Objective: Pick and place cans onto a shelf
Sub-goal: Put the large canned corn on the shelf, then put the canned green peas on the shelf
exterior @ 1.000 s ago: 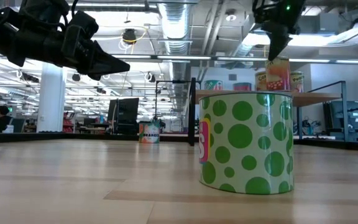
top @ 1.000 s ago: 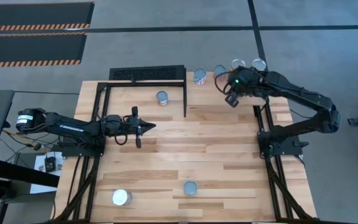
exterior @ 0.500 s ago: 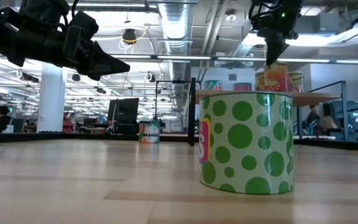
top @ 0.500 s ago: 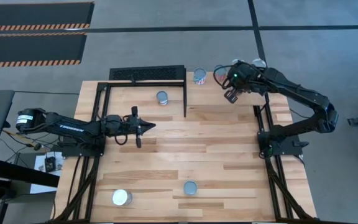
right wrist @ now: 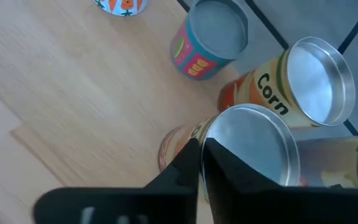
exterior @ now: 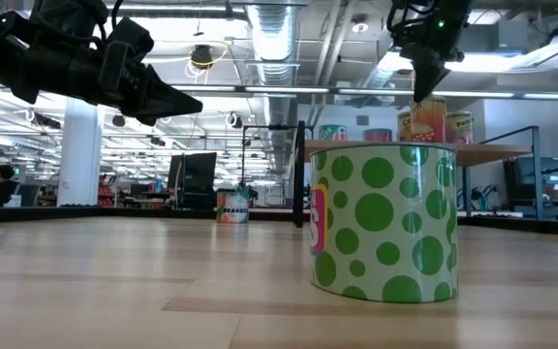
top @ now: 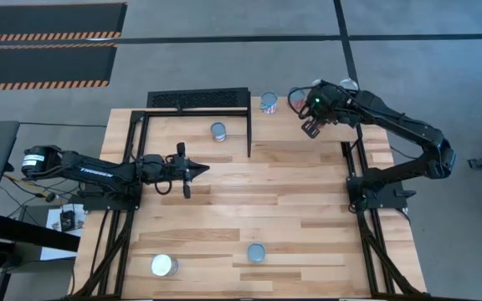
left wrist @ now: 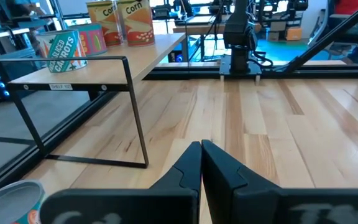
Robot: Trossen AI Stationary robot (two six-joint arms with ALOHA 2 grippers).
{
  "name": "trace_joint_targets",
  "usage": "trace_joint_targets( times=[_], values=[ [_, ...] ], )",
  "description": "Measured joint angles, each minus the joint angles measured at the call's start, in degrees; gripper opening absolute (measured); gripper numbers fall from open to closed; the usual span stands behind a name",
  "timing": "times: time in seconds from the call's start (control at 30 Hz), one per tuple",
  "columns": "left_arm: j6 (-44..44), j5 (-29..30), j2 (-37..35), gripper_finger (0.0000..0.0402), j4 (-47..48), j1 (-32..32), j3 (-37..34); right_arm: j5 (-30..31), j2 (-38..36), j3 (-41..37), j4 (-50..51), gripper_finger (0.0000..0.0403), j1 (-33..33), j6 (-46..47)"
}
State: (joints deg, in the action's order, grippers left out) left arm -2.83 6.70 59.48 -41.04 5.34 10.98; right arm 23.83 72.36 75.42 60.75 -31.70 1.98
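Observation:
Several cans stand on the raised wooden shelf at the table's far right: a carrot can, a teal can and corn cans. My right gripper is slightly open and points down over the silvery top of one corn can; it also shows in the high view and the low view. My left gripper is shut and empty, level above the table's left middle. One can stands under the black frame. Two cans stand near the front edge. My right gripper's slightly parted fingertips stand just over the near rim of a corn can's top, coming from above. I cannot tell whether they touch it. The can stands upright on the shelf.
A black frame with a mesh back stands at the far left of the table. The green-dotted can fills the foreground of the low view. Bare wood lies between the arms in the table's middle.
My right gripper has gone a little toward the far edge and slightly down toward the corn cans on the shelf, opening slightly.

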Motion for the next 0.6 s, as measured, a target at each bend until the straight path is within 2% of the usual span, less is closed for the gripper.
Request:
trace_joint_targets(
  times=[0.23,0.37,0.5,0.6],
  values=[
    [0.0,0.0,0.0,0.0002,0.0,0.0,0.0,0.5,0.0,0.0,-1.2,0.0112,0.3,0.0],
    [0.0,0.0,0.0,0.0002,0.0,0.0,0.0,5.3,-0.6,0.6,-2.3,0.0134,2.0,-0.5],
    [0.0,0.0,0.0,0.0002,0.0,0.0,0.0,7.5,-2.7,1.9,-3.8,0.0134,5.8,-1.8],
    [0.0,0.0,0.0,0.0002,0.1,0.0,0.0,7.2,-4.7,1.9,-4.1,0.0109,10.0,-1.9]
  ],
)
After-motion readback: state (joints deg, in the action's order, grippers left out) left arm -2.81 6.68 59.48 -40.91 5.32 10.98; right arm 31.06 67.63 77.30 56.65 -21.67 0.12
